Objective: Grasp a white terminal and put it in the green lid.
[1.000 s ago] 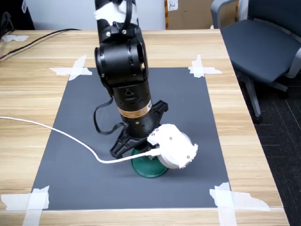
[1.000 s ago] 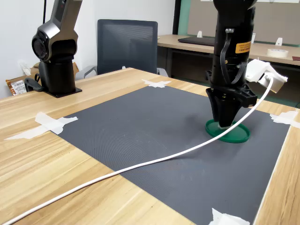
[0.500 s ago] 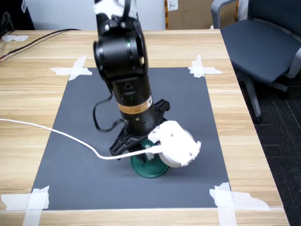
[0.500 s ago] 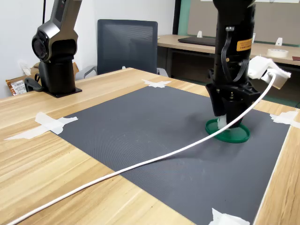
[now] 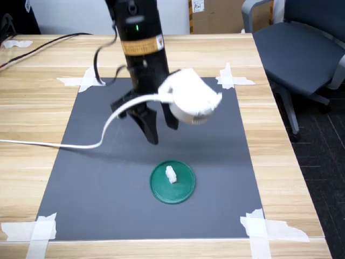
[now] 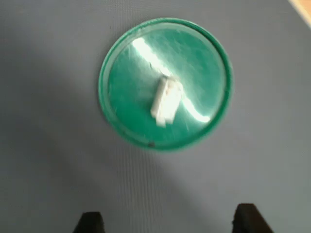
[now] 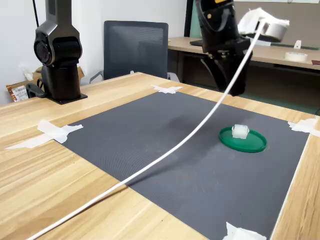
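Terminal: we see the white terminal (image 5: pixel 171 174) lying inside the green lid (image 5: pixel 183 189), near its middle; in the wrist view the white terminal (image 6: pixel 166 101) rests on the lid's floor, clear of the rim.
Lid: the green lid (image 7: pixel 256 144) sits flat on the dark mat (image 5: pixel 97 183), toward the first exterior view's lower edge.
Gripper: we find the gripper (image 5: pixel 160 128) raised above the mat, apart from the lid, holding nothing.
Fingers: the fingers (image 5: pixel 151 128) are spread; in the wrist view only two dark tips show, wide apart.
Cable: a white cable (image 5: pixel 64 144) runs from the wrist across the mat onto the counter (image 5: pixel 32 108).
Tape: white tape strips (image 5: pixel 259 226) hold the mat's corners.
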